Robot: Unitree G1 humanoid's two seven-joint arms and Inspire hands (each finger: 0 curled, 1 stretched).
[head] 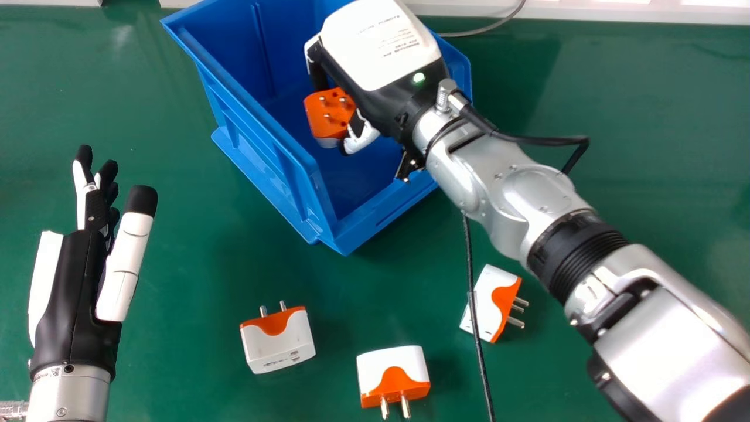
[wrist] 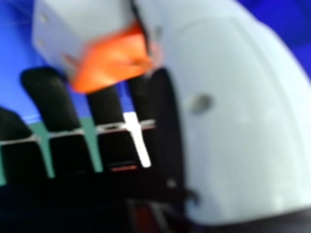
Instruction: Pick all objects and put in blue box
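Plug adapter [head: 329, 114] grasped in right hand [head: 381, 50] within blue box [head: 263, 152], seemingly needing release downward, relaxed left hand [head: 76, 293] outside, leftward.

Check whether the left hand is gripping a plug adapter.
No, the left hand is open and empty, its fingers extended, to the left of the blue box.

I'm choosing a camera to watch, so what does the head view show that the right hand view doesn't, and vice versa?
Head view: the open black-and-white left hand, three boxy orange-and-white plug adapters on the green table, and metal pins on the held adapter.
Right hand view: that adapter's broad white side and the row of black fingers up close.
Both: the right hand gripping that adapter, the blue box, the table.
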